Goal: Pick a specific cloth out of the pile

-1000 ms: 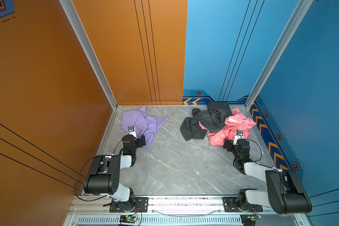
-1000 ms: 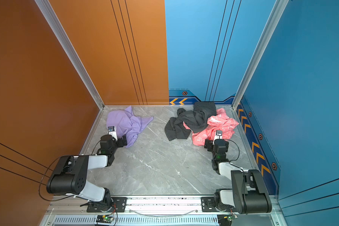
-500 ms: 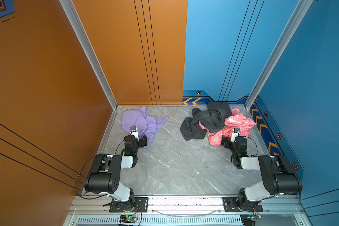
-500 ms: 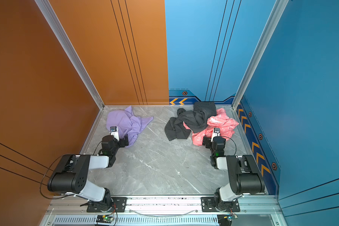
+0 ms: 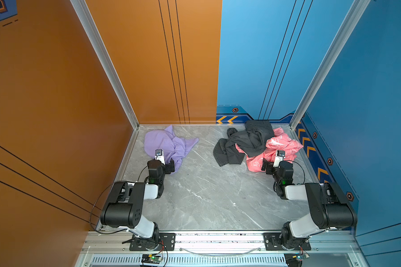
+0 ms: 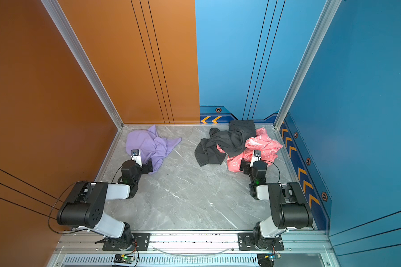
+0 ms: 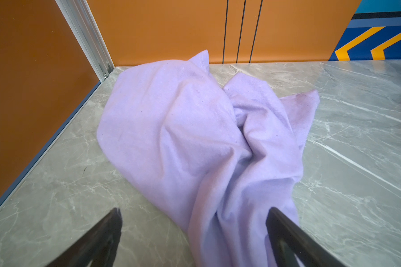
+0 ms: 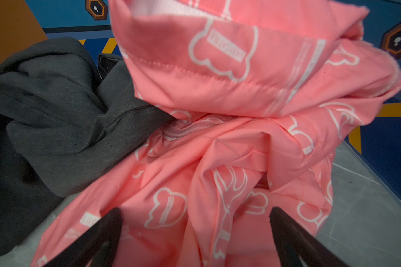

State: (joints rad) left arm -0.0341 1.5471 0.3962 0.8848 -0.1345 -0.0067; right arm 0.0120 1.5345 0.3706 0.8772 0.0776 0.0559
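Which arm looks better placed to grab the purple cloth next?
Left. The left gripper, open, sits right at the near end of the purple cloth; the right gripper, also open, faces the pink garment in the pile across the table.

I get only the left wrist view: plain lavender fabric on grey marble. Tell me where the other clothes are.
Observer: In both top views a dark grey crumpled garment and a pink garment with white line print overlap in one heap by the blue wall.
Operator: Say whether the plain lavender soft cloth touches it.
Observer: No; it lies apart, bare grey marble tabletop between.
Operator: Report the right gripper.
Observer: Open, over the pink garment's near edge.
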